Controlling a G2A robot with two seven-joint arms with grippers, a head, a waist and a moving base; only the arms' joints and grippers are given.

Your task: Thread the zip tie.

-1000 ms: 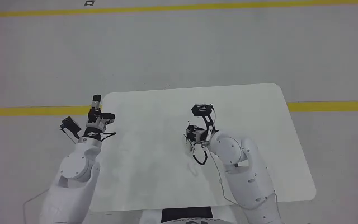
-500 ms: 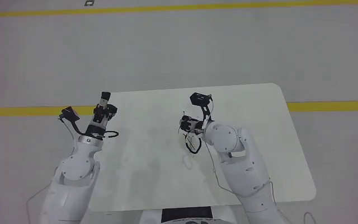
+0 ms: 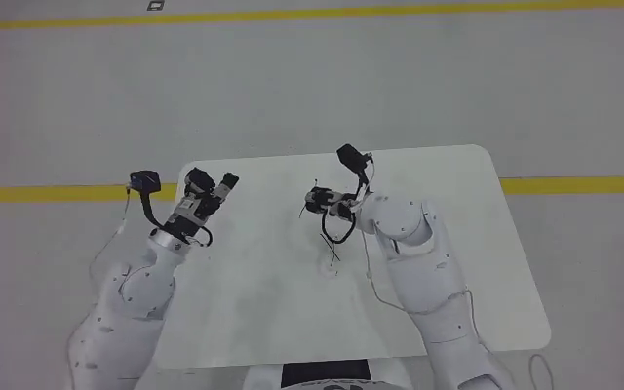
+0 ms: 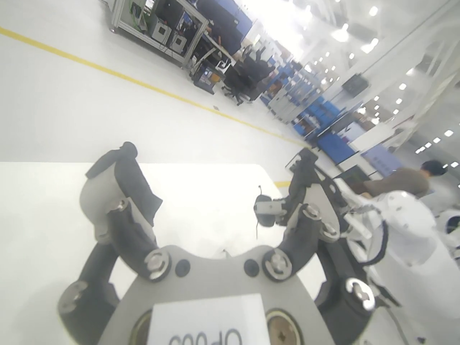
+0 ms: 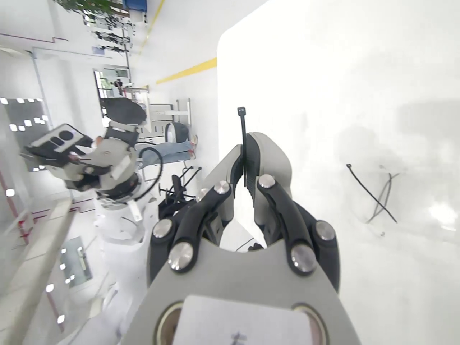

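right end effector point(image 5: 246, 149) tight on a black zip tie point(image 5: 243, 123), left end effector point(image 4: 215, 153) wide apart

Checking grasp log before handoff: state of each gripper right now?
Left gripper: open, empty.
Right gripper: shut on a zip tie.

1. We see white, rounded arms point(image 3: 419, 263), each with a thin black cable point(image 3: 336, 232) looped at the wrist.
2. Our left gripper point(image 4: 214, 159) and right gripper point(image 5: 245, 148) have grey frames, black links point(image 5: 284, 213) and silver screws point(image 5: 303, 257).
3. Each bears a white label point(image 4: 205, 319).
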